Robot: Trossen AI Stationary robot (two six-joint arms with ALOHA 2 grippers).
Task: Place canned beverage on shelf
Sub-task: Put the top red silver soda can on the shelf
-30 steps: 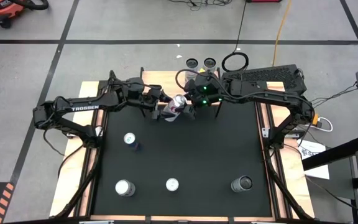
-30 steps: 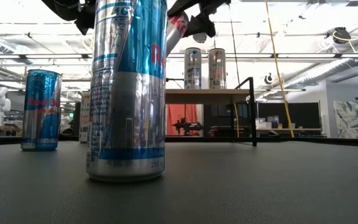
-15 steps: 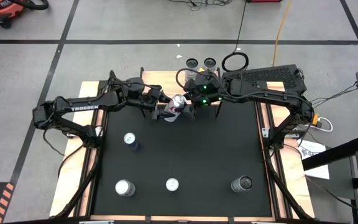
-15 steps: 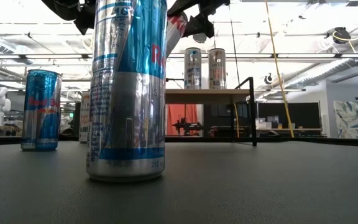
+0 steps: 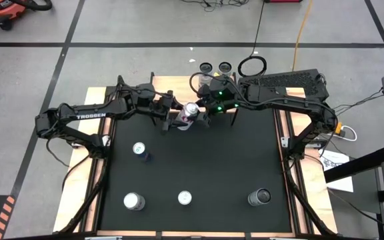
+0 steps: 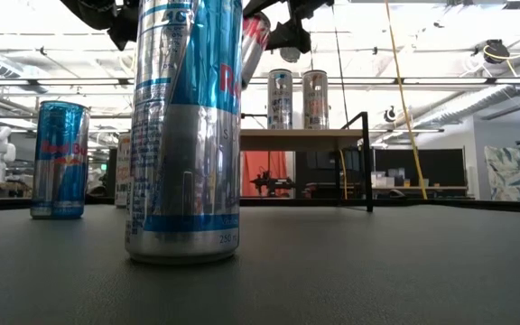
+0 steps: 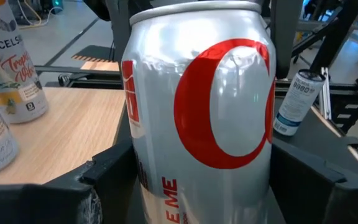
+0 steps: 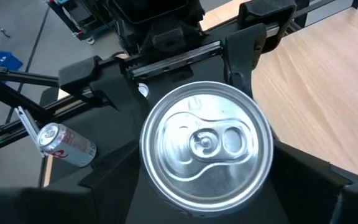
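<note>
Overhead, we see both arms meeting at the table's far edge, where the left gripper (image 5: 172,119) and the right gripper (image 5: 204,115) flank a silver and red can (image 5: 190,113) held in the air in front of the shelf (image 5: 179,117). Two cans (image 5: 216,67) stand further back, and four more stand on the black mat (image 5: 192,173).

From table height, we see the can (image 6: 253,45) tilted, high in front of the pale shelf, with the two upright cans behind it and a tall blue can (image 6: 186,126) close to the camera.

Through the left wrist camera, the left fingers (image 7: 110,171) press both sides of the can (image 7: 201,106).

Through the right wrist camera, the can's lid (image 8: 207,143) sits between the right fingers (image 8: 303,168); we cannot tell whether they touch it.
</note>
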